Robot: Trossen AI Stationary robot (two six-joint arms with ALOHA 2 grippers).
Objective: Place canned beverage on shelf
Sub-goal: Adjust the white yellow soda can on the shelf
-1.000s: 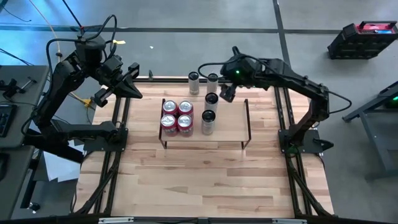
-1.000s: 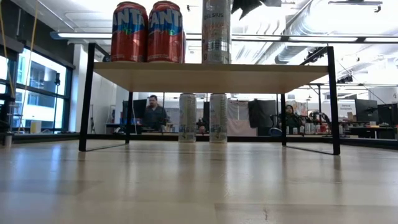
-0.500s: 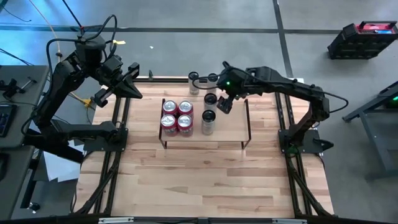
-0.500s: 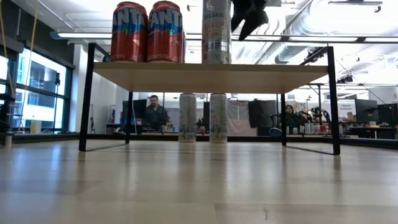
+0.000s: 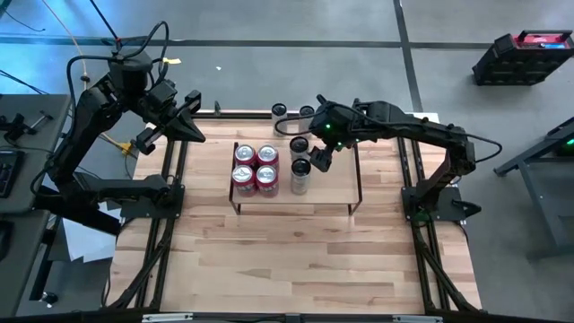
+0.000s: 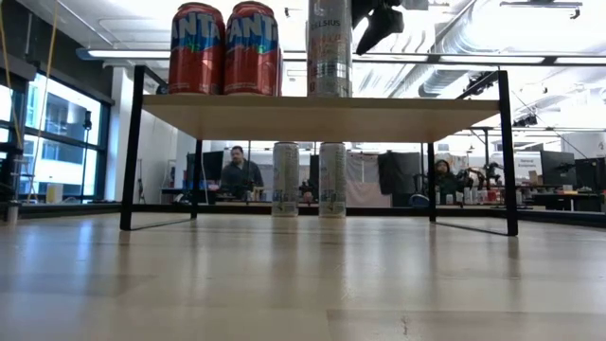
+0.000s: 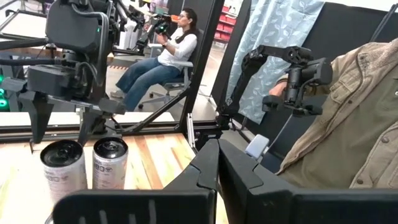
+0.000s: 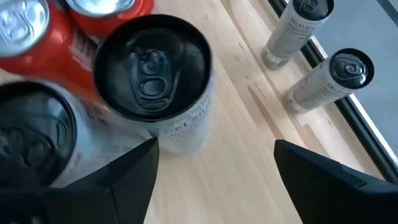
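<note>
The shelf (image 5: 332, 184) is a light board on a black wire frame in the middle of the table. Several red cans (image 5: 256, 168) and two slim silver cans with black tops (image 5: 301, 144) (image 5: 300, 176) stand on it. My right gripper (image 5: 320, 161) hangs open above the board, just right of the slim cans, slanting down. In its wrist view the far slim can (image 8: 155, 81) stands ahead of the open fingers (image 8: 124, 180). My left gripper (image 5: 194, 122) waits shut above the table's far left corner.
Two more slim cans (image 5: 281, 110) (image 5: 308, 111) stand on the table past the shelf's far edge, also seen under the board in the low view (image 6: 285, 180). The shelf's right half (image 5: 336, 170) is bare board. People sit in the room behind.
My right gripper has come down and toward the table's near edge, from over the shelf's far edge to beside the two slim cans on the shelf. It has tipped further downward and rolled a little. It has stayed open. The far slim can on the shelf has shifted slightly left; the other cans have not moved.
</note>
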